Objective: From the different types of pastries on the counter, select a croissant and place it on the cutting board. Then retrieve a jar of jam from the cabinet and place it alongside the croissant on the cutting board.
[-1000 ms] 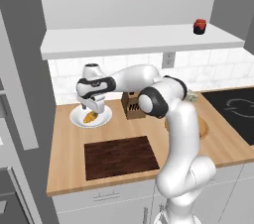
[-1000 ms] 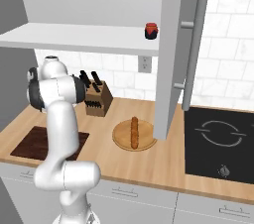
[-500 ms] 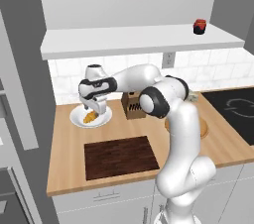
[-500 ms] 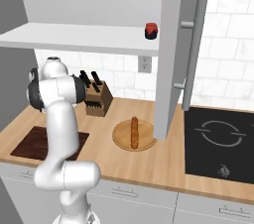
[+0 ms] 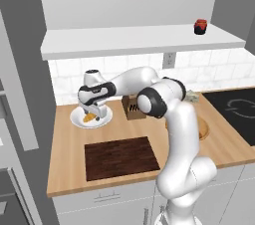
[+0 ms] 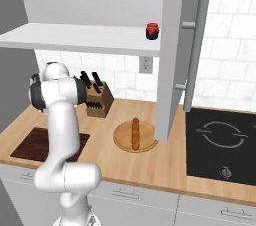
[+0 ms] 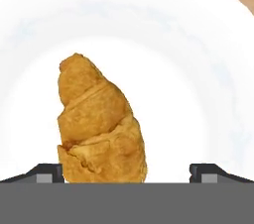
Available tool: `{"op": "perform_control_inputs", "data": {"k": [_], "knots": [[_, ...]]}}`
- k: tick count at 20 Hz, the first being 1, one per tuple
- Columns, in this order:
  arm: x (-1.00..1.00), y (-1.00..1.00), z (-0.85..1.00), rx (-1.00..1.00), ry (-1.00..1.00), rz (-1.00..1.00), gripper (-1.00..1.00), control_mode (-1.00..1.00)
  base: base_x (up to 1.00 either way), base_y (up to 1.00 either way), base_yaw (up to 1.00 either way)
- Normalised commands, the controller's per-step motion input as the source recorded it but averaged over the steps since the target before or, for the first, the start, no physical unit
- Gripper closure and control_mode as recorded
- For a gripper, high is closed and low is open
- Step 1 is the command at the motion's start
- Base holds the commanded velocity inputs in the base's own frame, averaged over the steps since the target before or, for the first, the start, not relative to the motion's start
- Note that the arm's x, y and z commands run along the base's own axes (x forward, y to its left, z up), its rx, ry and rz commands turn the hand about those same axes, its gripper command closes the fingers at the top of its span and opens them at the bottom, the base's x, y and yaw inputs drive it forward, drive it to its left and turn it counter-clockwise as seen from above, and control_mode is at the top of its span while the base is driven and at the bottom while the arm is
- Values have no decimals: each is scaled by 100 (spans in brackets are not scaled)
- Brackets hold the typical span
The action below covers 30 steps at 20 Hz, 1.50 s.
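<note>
Hand view looks straight down on the croissant (image 7: 99, 124) lying on a white plate (image 7: 198, 69), between the end effector's (image 7: 127, 171) widely spread fingertips, not yet gripped. From the left base view, the cutting board (image 5: 122, 157) on the worktop (image 5: 69, 169) sits bare. The jar of jam (image 5: 200, 26) stands on the cabinet shelf (image 5: 139, 40). Both placements appear still to do.

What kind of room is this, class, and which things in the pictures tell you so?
Most likely a kitchen: a black hob is set into the wooden counter, a knife block stands by the tiled wall, and a croissant lies on a white plate.
</note>
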Motion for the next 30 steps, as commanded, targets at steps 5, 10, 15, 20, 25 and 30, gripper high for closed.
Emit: {"op": "perform_control_inputs", "data": {"k": [5,10,15,20,25,30], "knots": [[11,0,-8,0,0,2,-100,-100,0,0,0],[0,0,-8,-1,0,0,100,-100,0,0,0],[-11,-6,-1,0,0,0,100,-100,0,0,0],[-46,-31,3,0,-8,-2,100,-100,0,0,0],[-20,-17,5,0,-12,0,100,-100,0,0,0],[-68,-34,23,0,-20,-3,100,-100,0,0,0]]}}
